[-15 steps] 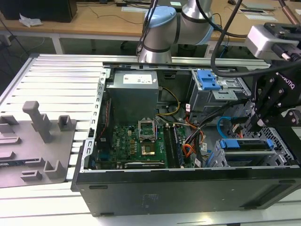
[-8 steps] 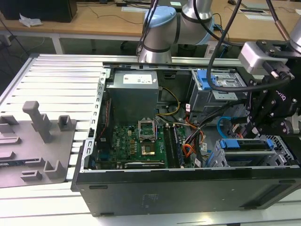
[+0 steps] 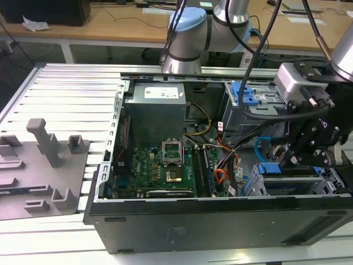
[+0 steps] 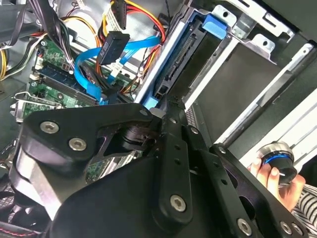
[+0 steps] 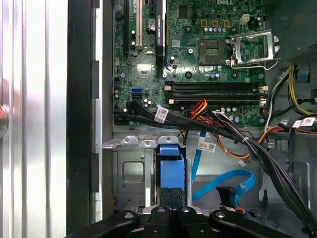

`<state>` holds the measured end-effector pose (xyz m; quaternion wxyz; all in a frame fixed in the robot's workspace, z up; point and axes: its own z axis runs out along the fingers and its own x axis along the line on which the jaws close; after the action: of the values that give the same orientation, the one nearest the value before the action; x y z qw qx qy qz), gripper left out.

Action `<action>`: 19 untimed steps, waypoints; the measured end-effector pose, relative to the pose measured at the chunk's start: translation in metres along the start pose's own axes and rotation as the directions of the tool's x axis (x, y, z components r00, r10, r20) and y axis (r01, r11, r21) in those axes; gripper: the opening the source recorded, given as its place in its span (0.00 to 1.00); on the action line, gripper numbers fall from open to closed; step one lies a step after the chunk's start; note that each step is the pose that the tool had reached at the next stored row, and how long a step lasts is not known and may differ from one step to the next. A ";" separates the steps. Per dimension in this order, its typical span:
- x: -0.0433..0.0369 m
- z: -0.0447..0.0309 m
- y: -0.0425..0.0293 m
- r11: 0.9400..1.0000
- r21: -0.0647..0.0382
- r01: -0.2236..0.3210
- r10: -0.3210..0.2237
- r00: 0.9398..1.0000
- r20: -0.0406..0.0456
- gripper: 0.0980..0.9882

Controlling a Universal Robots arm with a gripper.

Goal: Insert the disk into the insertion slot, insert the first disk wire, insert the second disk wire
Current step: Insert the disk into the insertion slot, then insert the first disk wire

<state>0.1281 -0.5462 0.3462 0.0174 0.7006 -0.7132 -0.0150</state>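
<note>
A black wire bundle [image 5: 233, 134] and loose blue cable [image 5: 233, 173] crowd the insertion slot [image 5: 130, 171], near corner on the exterior view's right. The disk [image 5: 171, 166] stands on edge inside, long axis toward the motherboard [image 5: 198, 74]; the gripper [image 5: 173, 192], fingers together, touches its end.

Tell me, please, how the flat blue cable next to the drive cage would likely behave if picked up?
Probably floppy: the blue cable is a thin flat ribbon lying in a loose loop. Likely light for its length, being so thin. It may twist or spring back, since it already curves and folds on itself.
</note>
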 end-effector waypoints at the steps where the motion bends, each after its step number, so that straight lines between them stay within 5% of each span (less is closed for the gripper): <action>1: 0.0000 0.0019 -0.0001 1.000 0.000 0.000 0.000 1.000 0.000 0.01; 18: 0.0000 0.0041 -0.0002 1.000 0.000 0.000 0.000 1.000 0.000 0.01; 19: 0.0000 0.0041 -0.0002 1.000 0.000 0.000 0.000 1.000 0.000 0.08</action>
<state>0.1282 -0.5462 0.3421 0.0173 0.7006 -0.7132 -0.0150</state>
